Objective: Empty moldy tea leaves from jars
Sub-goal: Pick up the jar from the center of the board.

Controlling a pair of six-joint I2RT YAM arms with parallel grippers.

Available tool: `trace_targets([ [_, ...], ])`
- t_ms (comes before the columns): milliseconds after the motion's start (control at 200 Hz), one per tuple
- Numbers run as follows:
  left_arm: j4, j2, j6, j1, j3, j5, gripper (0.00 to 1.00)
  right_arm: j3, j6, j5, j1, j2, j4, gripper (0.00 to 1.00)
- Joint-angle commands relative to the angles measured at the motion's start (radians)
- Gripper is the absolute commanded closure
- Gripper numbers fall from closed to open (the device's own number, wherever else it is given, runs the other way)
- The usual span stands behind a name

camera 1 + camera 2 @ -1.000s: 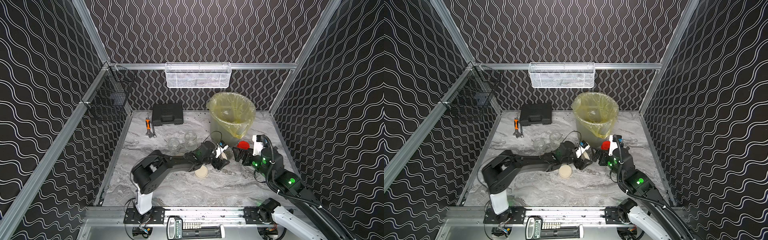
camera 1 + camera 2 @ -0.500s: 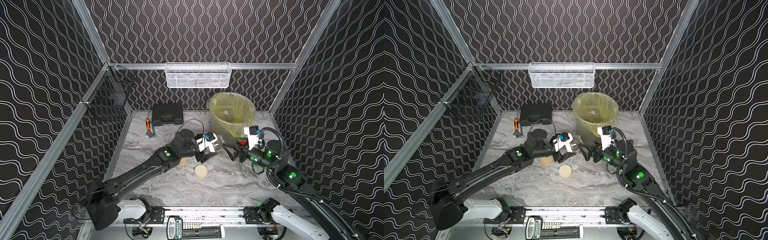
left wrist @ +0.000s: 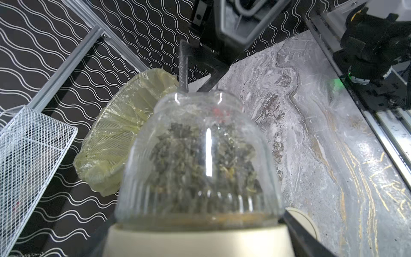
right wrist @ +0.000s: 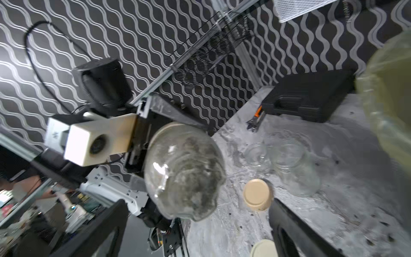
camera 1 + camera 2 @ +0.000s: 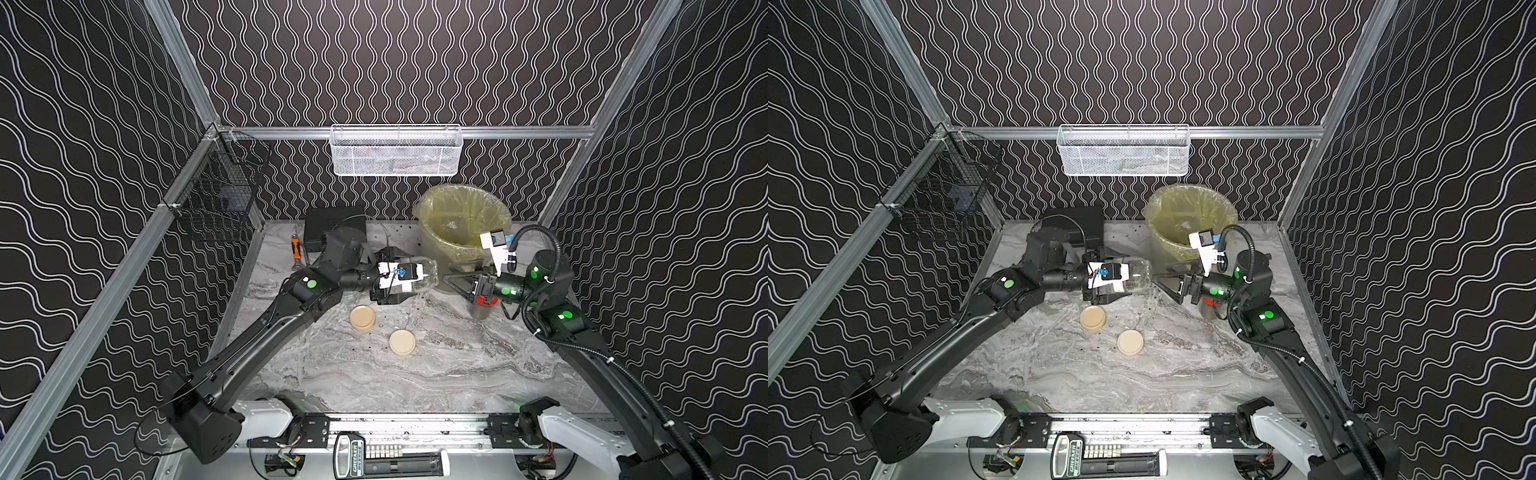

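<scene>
Nearest the front edge, 2 cream loose lids (image 5: 363, 318) (image 5: 402, 341) lie flat on the worktop (image 5: 436, 374). They are light discs, already off their jars.

Above the worktop's middle my left gripper (image 5: 405, 286) is clamped on the cream lid (image 3: 200, 240) of a jar (image 4: 184, 171). It holds the jar on its side in the air, with the glass base towards my right gripper (image 5: 452, 275). That gripper's jaws stand wide apart just beside the base and do not touch it.

I judge the jar light but stiff, smooth and breakable. Bare glass will slip, so my right jaws should close across the wider body behind the rounded end, firmly enough to resist a twist. The tea leaves (image 3: 200, 164) are loose and will slide and spill once the lid comes off.

The glass is clear and ribbed near the lid. The leaves are dark and crumbly, heaped along the lower side.

Farther on, a red-lidded jar (image 5: 484, 300) stands under my right arm near the right edge. 2 lidless empty jars (image 4: 293, 169) (image 4: 255, 153) sit towards the far edge. The bucket (image 5: 436, 249) with its yellow liner waits in the far right corner.
</scene>
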Motion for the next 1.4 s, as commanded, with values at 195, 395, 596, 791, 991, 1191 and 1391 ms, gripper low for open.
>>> trace_targets([
  [195, -0.032, 0.068, 0.11, 0.002, 0.106, 0.078, 1.0, 0.049, -0.017, -0.13, 0.002, 0.099, 0.058, 0.01],
  [395, -0.177, 0.104, 0.21, 0.003, 0.182, 0.083, 1.0, 0.142, -0.116, -0.173, 0.032, 0.179, -0.058, 0.01],
  [596, -0.328, 0.14, 0.312, 0.002, 0.268, 0.051, 1.0, 0.158, -0.209, -0.154, 0.084, 0.194, -0.169, 0.01],
  [791, -0.394, 0.15, 0.402, -0.01, 0.311, 0.029, 1.0, 0.163, -0.247, -0.11, 0.113, 0.205, -0.24, 0.01],
  [991, -0.516, 0.204, 0.477, -0.063, 0.396, -0.059, 1.0, 0.191, -0.272, -0.1, 0.145, 0.223, -0.263, 0.02],
  [1191, -0.527, 0.223, 0.497, -0.088, 0.422, -0.08, 1.0, 0.207, -0.293, -0.118, 0.16, 0.227, -0.282, 0.1],
  [1391, -0.534, 0.228, 0.519, -0.089, 0.447, -0.107, 1.0, 0.213, -0.327, -0.126, 0.166, 0.216, -0.329, 0.14],
])
